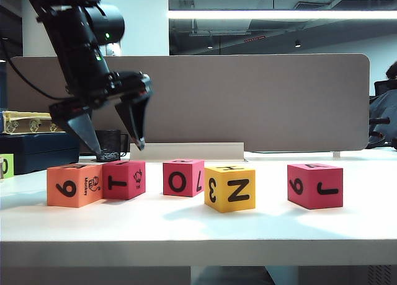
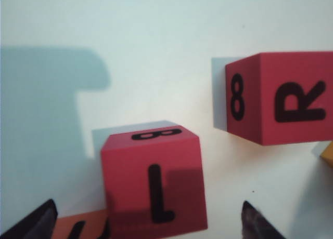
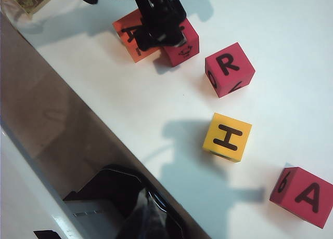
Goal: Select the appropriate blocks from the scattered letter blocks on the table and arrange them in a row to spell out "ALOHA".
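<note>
We saw left hand (image 1: 113, 145) spread, hovering above pink T block (image 1: 124, 179) beside orange block at worktop (image 1: 186, 226) left. Right hand out of view, pressed together. Three other blocks in row rightward.

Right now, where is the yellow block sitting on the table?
In the exterior view the yellow block sits on the white table just right of centre, close beside the pink-red block showing an O on its left, with another pink-red block standing apart on its right.

Five foam letter cubes (image 1: 186, 177) are sitting in a loose row on the plain white desk (image 1: 198, 226): orange touching pink-red, then pink-red, yellow, pink-red.
</note>
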